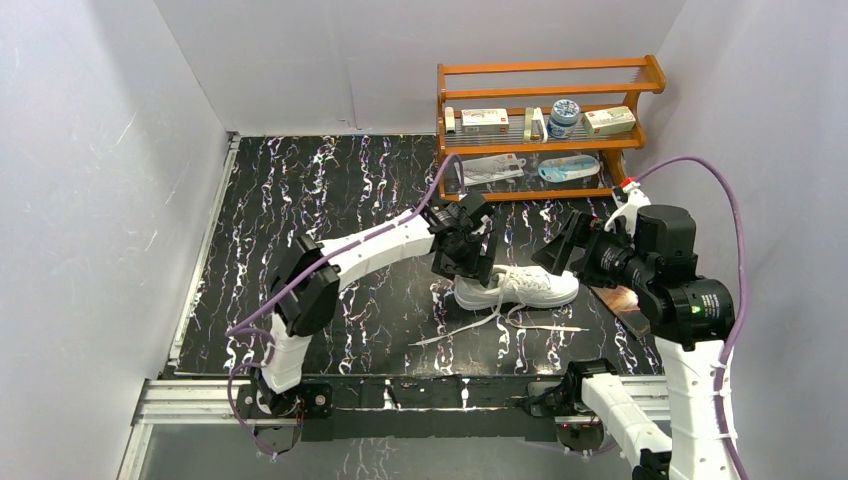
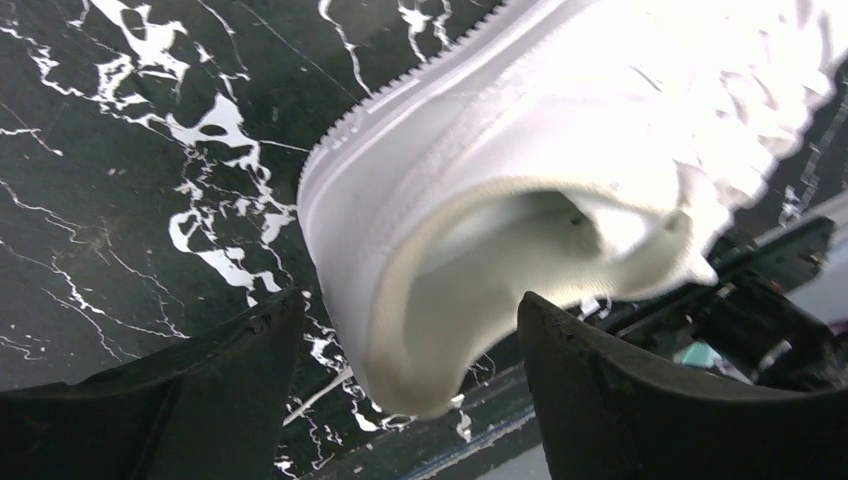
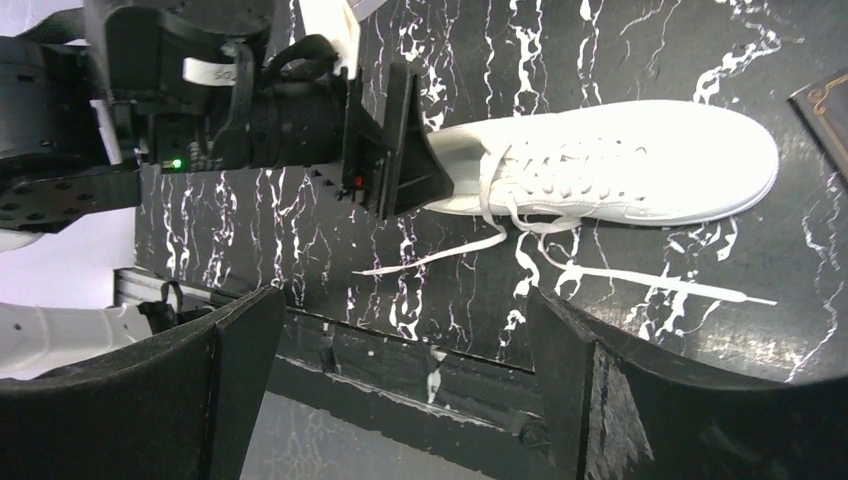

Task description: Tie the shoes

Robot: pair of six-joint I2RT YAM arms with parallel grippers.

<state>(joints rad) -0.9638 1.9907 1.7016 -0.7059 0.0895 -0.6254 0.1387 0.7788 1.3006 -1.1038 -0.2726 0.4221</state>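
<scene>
The white sneaker [image 1: 520, 285] lies on its sole on the black marble table, heel to the left and toe to the right. Its thin white laces [image 1: 455, 330] are untied and trail loose over the table toward the near edge. My left gripper [image 1: 465, 258] is open just above the heel. In the left wrist view the heel collar [image 2: 450, 300] sits between the spread fingers [image 2: 230, 385] and touches neither. My right gripper [image 1: 562, 243] is open and empty, held above the table by the toe. The right wrist view shows most of the sneaker [image 3: 620, 165] and both lace ends [image 3: 440, 255].
A brown book [image 1: 625, 305] lies right of the sneaker, under my right arm. A wooden rack [image 1: 545, 120] with boxes and a jar stands at the back right. White walls enclose the table. The metal front rail [image 1: 400, 395] runs along the near edge.
</scene>
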